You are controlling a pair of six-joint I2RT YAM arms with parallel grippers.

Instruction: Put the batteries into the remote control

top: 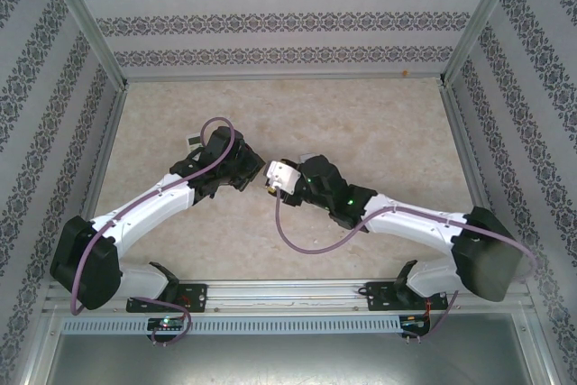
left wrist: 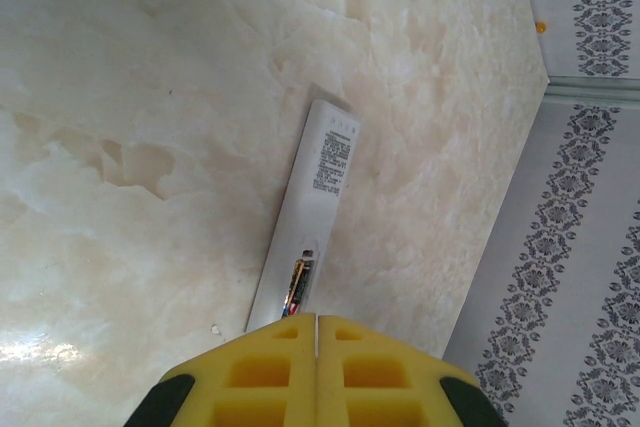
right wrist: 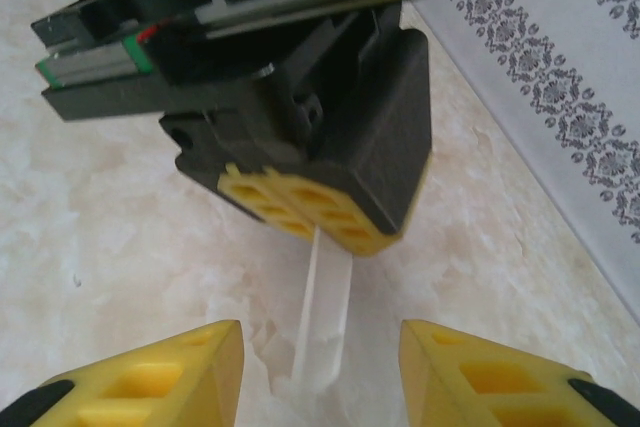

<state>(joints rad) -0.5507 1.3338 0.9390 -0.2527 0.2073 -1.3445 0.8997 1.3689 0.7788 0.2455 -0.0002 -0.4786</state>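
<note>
- At the middle of the worktop (top: 361, 123) both arms meet, gripper heads close together.
- Left gripper (left wrist: 317, 332): pads pressed flat together. I cannot tell whether anything slim is pinched between them.
- Right gripper (right wrist: 320, 337): spread wide, one finger at 7 o'clock and one at 5 o'clock in its own camera, and nothing is held.
- From the left wrist the remote (left wrist: 318, 182) lies back-up on the worktop, running from 6 o'clock up towards 1 o'clock.
- Its bay (left wrist: 306, 252) is open at the near end, with one battery (left wrist: 298, 289) lying in it, dark with a coppery tip.
- That end sits well below the shut pads. From the right wrist the remote reaches between the open fingers, under the left gripper.
- Risk, as I judge it: the two heads are crowded around one remote, so a small sideways drift could knock them together.
- A downward push off the bay's line could skid the loose remote on the smooth worktop, or pop the battery up at one end.
- Closing the right gripper askew could twist the remote out from under the left one.
- Writing: a printed label (left wrist: 334, 159) with several lines of small text sits on the remote's back. It is too fine to read, and I see no brand.
</note>
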